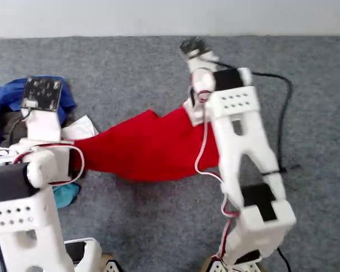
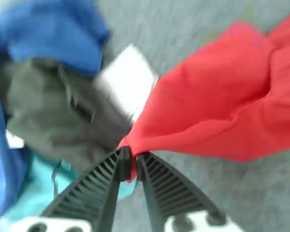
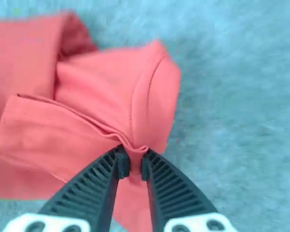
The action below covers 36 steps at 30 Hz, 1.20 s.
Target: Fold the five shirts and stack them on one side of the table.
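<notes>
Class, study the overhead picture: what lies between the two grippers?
The red shirt spans that stretch in the high view, the left gripper pinching one end and the right gripper the other.

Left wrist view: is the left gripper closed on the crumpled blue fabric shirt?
No, the left gripper is shut on a corner of the red fabric shirt; the blue shirt lies beyond it.
</notes>
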### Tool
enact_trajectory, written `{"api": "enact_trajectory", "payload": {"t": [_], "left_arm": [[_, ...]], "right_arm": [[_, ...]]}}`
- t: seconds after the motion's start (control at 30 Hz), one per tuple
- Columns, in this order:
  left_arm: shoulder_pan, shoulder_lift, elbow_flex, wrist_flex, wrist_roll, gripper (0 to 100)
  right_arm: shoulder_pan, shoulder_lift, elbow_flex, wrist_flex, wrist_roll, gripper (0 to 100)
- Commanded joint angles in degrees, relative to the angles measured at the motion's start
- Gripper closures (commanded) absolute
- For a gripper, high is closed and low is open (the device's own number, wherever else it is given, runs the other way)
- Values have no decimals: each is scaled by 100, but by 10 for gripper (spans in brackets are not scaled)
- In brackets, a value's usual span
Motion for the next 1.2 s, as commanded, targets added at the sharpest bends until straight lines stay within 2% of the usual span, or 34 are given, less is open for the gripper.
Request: {"api": "enact_trajectory", "payload": {"t": [0.0, 0.13, 0.27, 0.43, 0.57, 0.8, 0.9, 1.03, 1.1, 1.17], "left_arm": [[431, -44, -848, -105, 343, 987], [536, 70, -1886, -273, 659, 987], [633, 738, -3371, -281, 738, 987], [1327, 1846, -5859, 352, 941, 987], [1837, 2286, -6888, 334, 949, 987], [2022, 2171, -6475, 343, 949, 987], [2022, 1960, -5719, 343, 923, 987], [1908, 1723, -4418, 325, 738, 987], [1714, 1714, -3758, 176, 589, 987], [1530, 1714, -3160, -264, 571, 987]], "right_arm": [[312, -1007, -264, -13, 9, 990], [620, -1912, -264, -101, 0, 990], [954, -2932, -264, -418, -185, 990], [1569, -4127, -264, -998, -589, 990], [2176, -4884, -264, -1499, -853, 990], [3002, -5701, -229, -1921, -941, 990], [3020, -5525, -132, -1288, -905, 990], [2993, -5059, 378, -233, -475, 990], [2993, -4734, 967, -154, -413, 990], [2985, -4312, 1688, -576, -396, 990]]}}
